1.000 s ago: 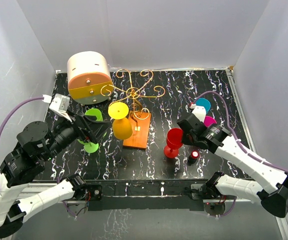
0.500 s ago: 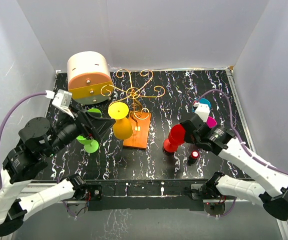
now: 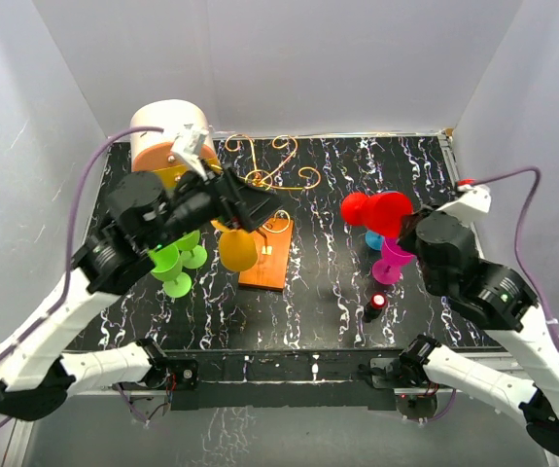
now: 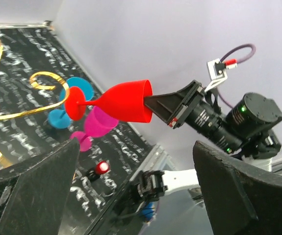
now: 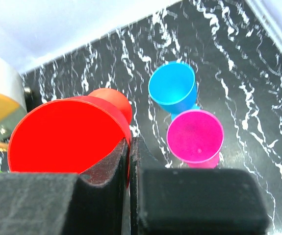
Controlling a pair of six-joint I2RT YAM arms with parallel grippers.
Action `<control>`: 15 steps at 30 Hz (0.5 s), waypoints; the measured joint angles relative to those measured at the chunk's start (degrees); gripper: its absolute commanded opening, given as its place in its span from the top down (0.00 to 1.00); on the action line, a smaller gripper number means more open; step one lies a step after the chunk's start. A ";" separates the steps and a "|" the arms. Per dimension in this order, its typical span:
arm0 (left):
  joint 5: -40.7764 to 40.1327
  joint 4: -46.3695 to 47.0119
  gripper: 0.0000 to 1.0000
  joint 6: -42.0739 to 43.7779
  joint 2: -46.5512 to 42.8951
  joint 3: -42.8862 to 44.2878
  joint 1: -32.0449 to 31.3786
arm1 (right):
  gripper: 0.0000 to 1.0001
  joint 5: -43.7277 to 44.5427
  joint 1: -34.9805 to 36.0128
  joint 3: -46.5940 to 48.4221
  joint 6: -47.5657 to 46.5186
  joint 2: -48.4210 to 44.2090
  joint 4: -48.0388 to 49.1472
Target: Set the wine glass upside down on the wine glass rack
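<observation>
A red wine glass point(image 3: 376, 208) hangs in the air on its side, foot toward the rack, with my right gripper point(image 3: 402, 224) shut on its rim. In the right wrist view the red bowl point(image 5: 64, 134) fills the left, its rim pinched by the right gripper point(image 5: 130, 161). The wine glass rack point(image 3: 271, 171), gold wire on an orange base point(image 3: 267, 258), stands at centre with a yellow glass point(image 3: 237, 250) hanging upside down. My left gripper point(image 3: 260, 206) is raised beside the rack, open and holding nothing. Its wrist view looks at the red glass point(image 4: 123, 100) between the wide fingers point(image 4: 33, 196).
Blue point(image 3: 372, 239) and magenta point(image 3: 394, 259) glasses stand upright below the right gripper. Two green glasses point(image 3: 172, 265) stand left of the rack. A cream-and-orange drum box point(image 3: 162, 131) sits at back left. A small black piece with a red top point(image 3: 377, 303) lies near the front.
My right gripper shut on the red glass, lifted it off the table and tipped it sideways. My left arm rose from the green glasses toward the rack and opened wider.
</observation>
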 measured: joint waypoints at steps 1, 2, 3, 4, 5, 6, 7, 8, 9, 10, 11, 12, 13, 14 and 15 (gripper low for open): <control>1.25 1.62 0.01 -0.85 2.08 0.94 0.00 | 1.00 1.14 0.00 0.07 -0.46 -0.90 0.81; 2.69 3.41 0.01 -1.90 4.15 1.75 0.00 | 1.00 2.21 0.00 0.24 -0.96 -1.70 1.66; 4.35 5.35 0.01 -2.93 6.25 2.45 0.00 | 1.00 3.26 0.00 0.37 -1.36 -2.40 2.78; 6.08 7.45 0.01 -4.15 8.22 2.93 0.00 | 1.00 4.22 0.00 0.39 -1.73 -3.08 4.00; 7.48 9.18 0.01 -5.20 9.73 3.17 0.00 | 1.00 4.92 0.00 0.39 -2.01 -3.61 4.98; 9.05 11.19 0.01 -6.58 11.41 3.41 0.00 | 1.00 5.62 0.00 0.39 -2.49 -4.24 6.29; 10.40 13.29 0.01 -8.07 13.00 3.45 0.00 | 1.00 6.21 0.00 0.39 -2.84 -4.90 7.74; 11.52 15.10 0.01 -9.55 14.51 3.45 0.00 | 1.00 6.73 0.00 0.39 -3.23 -5.68 9.40; 12.35 16.81 0.01 -11.13 15.80 3.45 0.00 | 1.00 7.13 0.00 0.39 -3.56 -6.51 11.15; 12.92 18.45 0.01 -12.59 16.96 3.45 0.00 | 1.00 7.37 0.00 0.39 -4.00 -7.37 12.94; 13.25 19.98 0.01 -14.21 17.99 3.45 0.00 | 1.00 7.54 0.00 0.39 -4.28 -8.17 14.73; 13.35 21.16 0.01 -15.56 18.69 3.43 0.00 | 1.00 7.58 0.00 0.39 -4.48 -9.03 16.57; 13.35 22.93 0.02 -17.25 19.43 3.34 0.00 | 1.00 7.54 0.00 0.39 -4.57 -9.66 18.10; 13.31 24.87 0.02 -19.28 20.15 3.30 0.00 | 1.00 7.50 0.00 0.39 -4.68 -10.36 20.04; 13.27 26.27 0.03 -20.68 20.63 3.28 0.00 | 1.00 7.19 0.00 0.39 -4.74 -10.91 22.03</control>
